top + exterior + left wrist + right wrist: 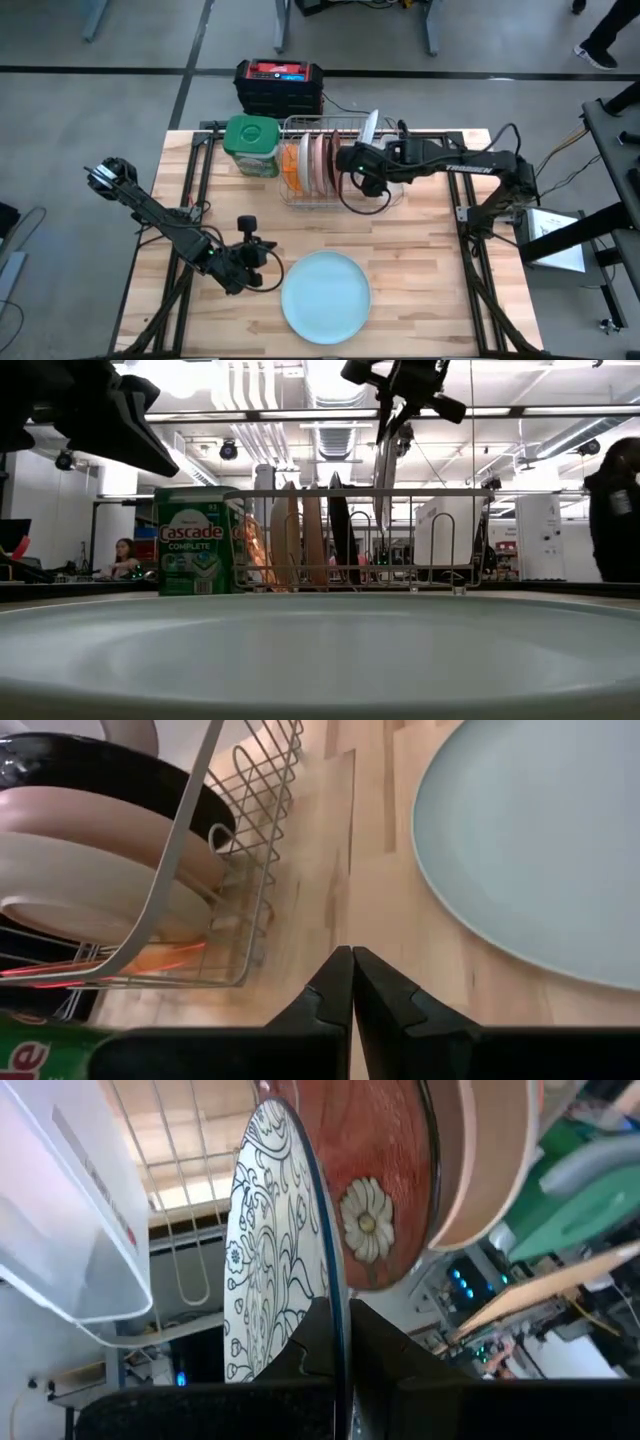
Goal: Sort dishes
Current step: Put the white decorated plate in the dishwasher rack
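A wire dish rack [335, 190] at the table's far side holds an orange plate [291, 165], a pink plate [308, 162] and a dark red plate [325, 160], all standing on edge. My right gripper [340, 1342] is over the rack, shut on a white plate with dark flower lines [270, 1230], seen edge-on in the low view [385, 470]. The large light blue plate [325, 295] lies flat near the table's near edge. My left gripper [352, 970] hangs shut above the wood, left of that plate. My right gripper pinches the patterned plate's rim [338, 1305] between its two fingers, coming from above. The plate stands upright on edge beside the dark red plate [385, 1190]. Its lower part is inside the rack [385, 550]. I cannot tell whether it rests on the wires.
A green-lidded Cascade tub [250, 145] stands left of the rack. A clear plastic tub [60, 1220] sits in the rack's right part. A black and red box [278, 85] lies behind the table. People show in the room behind [615, 510].
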Tool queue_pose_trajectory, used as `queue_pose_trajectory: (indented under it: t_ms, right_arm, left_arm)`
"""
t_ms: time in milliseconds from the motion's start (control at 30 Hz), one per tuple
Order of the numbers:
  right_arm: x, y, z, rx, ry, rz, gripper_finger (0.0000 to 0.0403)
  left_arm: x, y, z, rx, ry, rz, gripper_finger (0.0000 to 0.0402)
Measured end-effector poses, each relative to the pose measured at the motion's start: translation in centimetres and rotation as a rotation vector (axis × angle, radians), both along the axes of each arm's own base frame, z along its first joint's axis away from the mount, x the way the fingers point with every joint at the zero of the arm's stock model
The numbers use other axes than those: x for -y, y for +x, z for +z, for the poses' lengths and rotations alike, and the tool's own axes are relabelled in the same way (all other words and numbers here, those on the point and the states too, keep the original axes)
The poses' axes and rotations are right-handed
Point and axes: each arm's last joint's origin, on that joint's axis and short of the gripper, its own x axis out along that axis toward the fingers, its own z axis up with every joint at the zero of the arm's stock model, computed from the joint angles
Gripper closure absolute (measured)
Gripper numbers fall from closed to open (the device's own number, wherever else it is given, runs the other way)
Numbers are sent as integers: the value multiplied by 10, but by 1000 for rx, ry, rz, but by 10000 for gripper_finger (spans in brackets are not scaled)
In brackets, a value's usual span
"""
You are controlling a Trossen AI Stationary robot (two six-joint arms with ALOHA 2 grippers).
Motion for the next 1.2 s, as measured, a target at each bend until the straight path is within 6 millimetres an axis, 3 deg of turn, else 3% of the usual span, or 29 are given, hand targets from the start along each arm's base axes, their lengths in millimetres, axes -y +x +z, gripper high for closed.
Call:
queue_pose_trajectory:
  t_ms: [400, 1200]
  right_arm:
    - [-3, 9, -18, -79, 28, 48, 403]
    - [5, 7, -25, -97, 29, 25, 403]
  left_arm:
    - [-4, -5, -3, -52, 64, 13, 401]
    - [-8, -9, -6, -73, 44, 66, 401]
